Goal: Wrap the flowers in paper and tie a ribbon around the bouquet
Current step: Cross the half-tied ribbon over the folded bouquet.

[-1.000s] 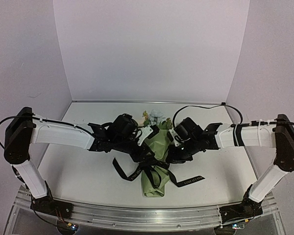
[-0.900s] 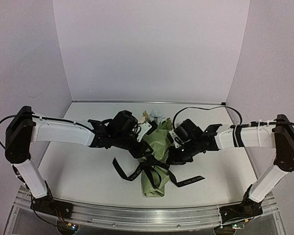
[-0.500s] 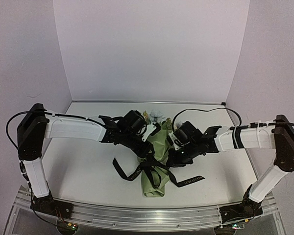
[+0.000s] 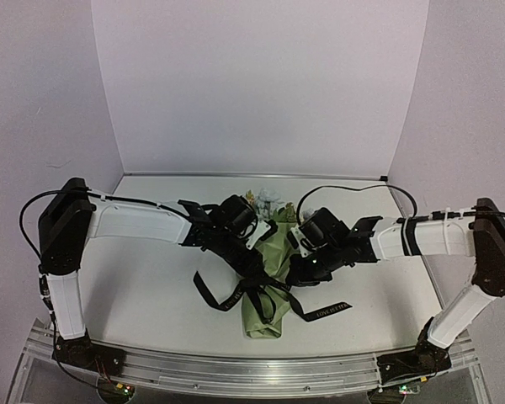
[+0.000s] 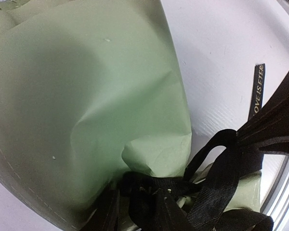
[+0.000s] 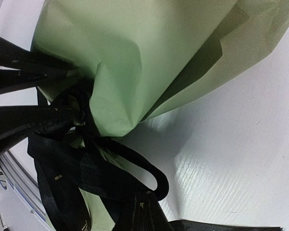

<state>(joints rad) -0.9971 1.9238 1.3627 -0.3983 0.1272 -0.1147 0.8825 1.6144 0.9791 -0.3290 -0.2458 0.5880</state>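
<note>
Nearest us, the narrow end of the bouquet [image 4: 265, 324] points at the near edge of the table [image 4: 135, 295]. Just beyond that end the ribbon [image 4: 257, 293] is bunched round the neck of the cone, with one tail lying flat on the table to the left and another to the right.

Both claws meet at this bunch. The right claw [image 4: 293, 276] reaches in from the right and is clamped on a loop of ribbon. In the left wrist view we see its fingers pinched together on that loop, just beside the paper [image 5: 86, 96]. The left claw [image 4: 251, 271] reaches in from the left, over the cone, with its tips at the bunch. In the right wrist view its fingers [image 6: 33, 120] stand a little apart, but we cannot tell whether they pinch anything.

Farther off the olive paper widens, creased and folded over itself. At its far mouth the flowers [image 4: 265, 199] show, small and pale.
</note>
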